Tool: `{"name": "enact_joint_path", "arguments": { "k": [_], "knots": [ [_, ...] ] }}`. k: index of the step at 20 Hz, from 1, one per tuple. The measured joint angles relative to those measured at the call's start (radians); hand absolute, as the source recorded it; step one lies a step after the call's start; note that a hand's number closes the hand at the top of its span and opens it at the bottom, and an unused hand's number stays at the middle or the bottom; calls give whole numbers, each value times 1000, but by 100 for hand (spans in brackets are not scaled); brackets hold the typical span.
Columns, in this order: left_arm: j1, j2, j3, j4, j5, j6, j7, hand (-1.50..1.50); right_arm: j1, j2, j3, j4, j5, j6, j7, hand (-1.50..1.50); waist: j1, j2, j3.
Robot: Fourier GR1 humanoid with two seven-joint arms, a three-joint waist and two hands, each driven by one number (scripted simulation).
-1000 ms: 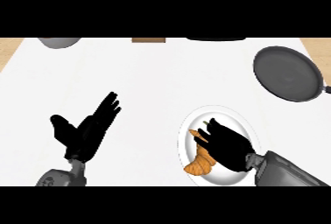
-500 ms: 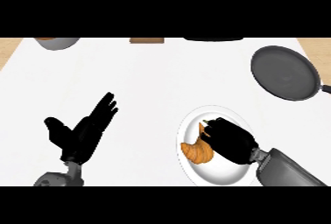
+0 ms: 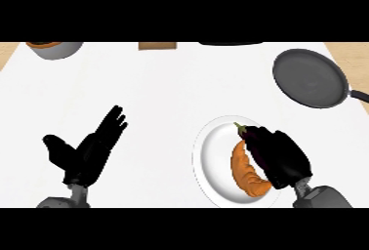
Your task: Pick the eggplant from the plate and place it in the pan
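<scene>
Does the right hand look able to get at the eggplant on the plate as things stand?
Probably yes: the right hand already lies over the eggplant on the plate, nothing between them; the croissant lies alongside.

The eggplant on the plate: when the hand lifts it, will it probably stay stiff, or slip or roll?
The eggplant looks smooth and glossy, so it may slip under the right hand. Its rounded, elongated body would probably roll if released on the plate. It appears solid, likely stiff rather than floppy.
</scene>
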Motion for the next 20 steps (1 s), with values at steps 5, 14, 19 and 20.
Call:
{"name": "enact_joint_path", "arguments": {
  "k": [5, 14, 19, 20],
  "knots": [
    [-1, 6, 1, -17, 1, -3, 25, 0, 63, 32, -113, -166, -39, -113, 73, 150, 9, 3, 2],
    [-11, -1, 10, 8, 5, -29, 8, 0, 124, 141, -312, -411, -331, -159, 97, 150, 23, 9, 3],
    [-11, -22, -11, 0, -22, -25, 13, 0, 80, 148, -465, -332, -508, -151, 50, 150, 36, 12, 4],
    [-10, -20, -3, 4, -18, -35, 9, 0, 66, 140, -494, -300, -533, -149, 30, 150, 38, 12, 3]
  ]
}}
